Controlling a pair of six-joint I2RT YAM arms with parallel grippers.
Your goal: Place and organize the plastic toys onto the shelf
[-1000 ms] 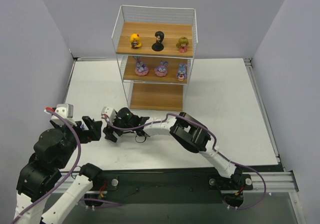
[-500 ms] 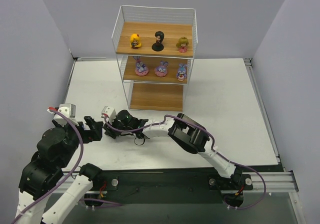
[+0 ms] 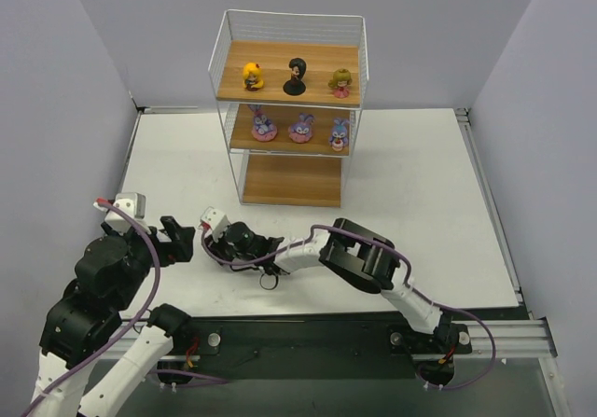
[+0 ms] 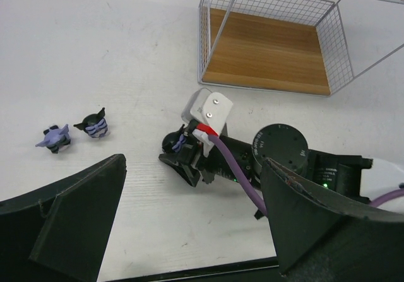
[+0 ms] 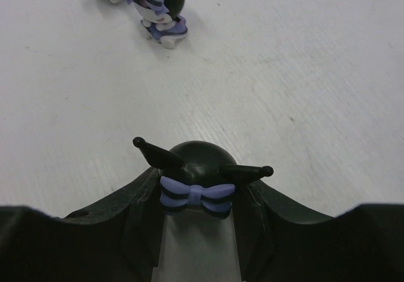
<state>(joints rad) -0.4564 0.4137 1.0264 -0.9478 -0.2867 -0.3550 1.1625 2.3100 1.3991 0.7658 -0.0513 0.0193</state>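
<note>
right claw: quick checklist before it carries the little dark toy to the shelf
1. Toy in grip: ok, the dark toy sits between the fingers of the right claw.
2. Toy off the table: cannot tell.
3. Landing spot: ok, the bottom board of the shelf shows no toys.
4. Left claw: ok, open, holding nothing, beside the likely path, not across it.
5. Other dark toys: ok, on the table, apart from both claws.

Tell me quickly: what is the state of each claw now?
Left claw: open, holding nothing.
Right claw: closed on a black toy with a purple bow.
</note>
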